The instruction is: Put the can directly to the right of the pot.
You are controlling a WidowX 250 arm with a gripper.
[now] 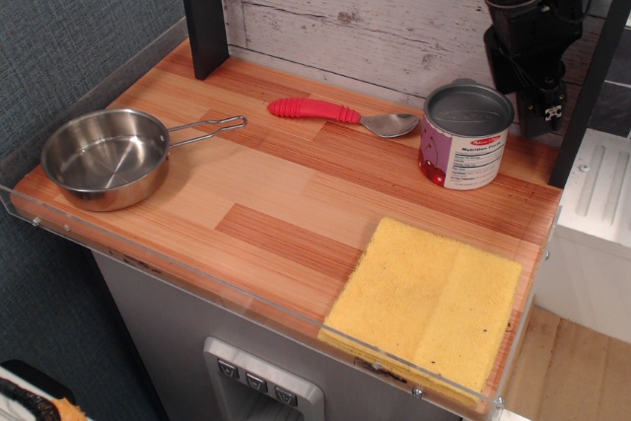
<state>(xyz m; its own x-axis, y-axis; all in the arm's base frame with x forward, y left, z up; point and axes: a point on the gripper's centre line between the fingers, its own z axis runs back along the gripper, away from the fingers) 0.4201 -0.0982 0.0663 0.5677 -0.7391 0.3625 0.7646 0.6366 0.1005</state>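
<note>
The can (465,135), with a grey lid and a purple, red and white label, stands upright at the back right of the wooden counter (286,194). The shiny steel pot (104,157) sits at the front left, its wire handle pointing right. My black gripper (523,96) hangs just behind and to the right of the can, right against its back rim. Its lower end is partly hidden behind the can, so I cannot tell how the jaws stand.
A red-handled spoon (340,113) lies at the back middle, just left of the can. A yellow sponge cloth (429,303) covers the front right corner. A black post (204,7) stands at the back left. A clear rim edges the counter's front.
</note>
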